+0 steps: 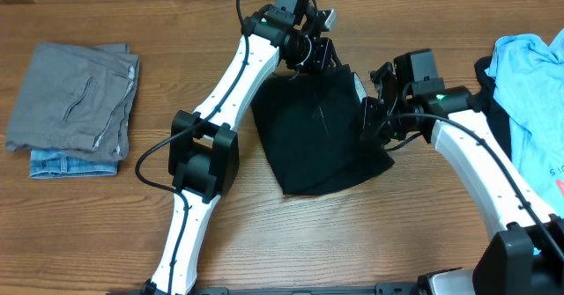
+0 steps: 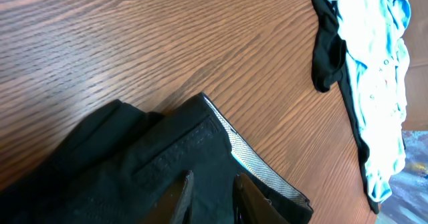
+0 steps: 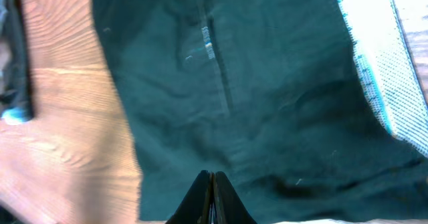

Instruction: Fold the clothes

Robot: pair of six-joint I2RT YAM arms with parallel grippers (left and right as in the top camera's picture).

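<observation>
The black trouser-like garment [image 1: 317, 141] lies part-folded at the table's middle. Its waistband, with a pale lining strip [image 2: 247, 158], shows in the left wrist view. My left gripper [image 1: 310, 62] is at the garment's far edge. Its jaws [image 2: 212, 177] stand a little apart with nothing between them. On the garment's right edge my right gripper [image 1: 368, 123] is shut, its tips [image 3: 211, 177] above the black cloth [image 3: 254, 83] with nothing between them. Other clothes: a grey piece [image 1: 75, 97] folded on a denim piece [image 1: 70, 165] at far left, and a light blue T-shirt [image 1: 533, 92] at far right.
The blue T-shirt [image 2: 378, 63] lies over another dark piece [image 2: 328, 50] near the right table edge. Bare wood [image 1: 176, 31] separates the left stack from the black garment. The left arm's elbow [image 1: 203, 291] stands just left of the garment.
</observation>
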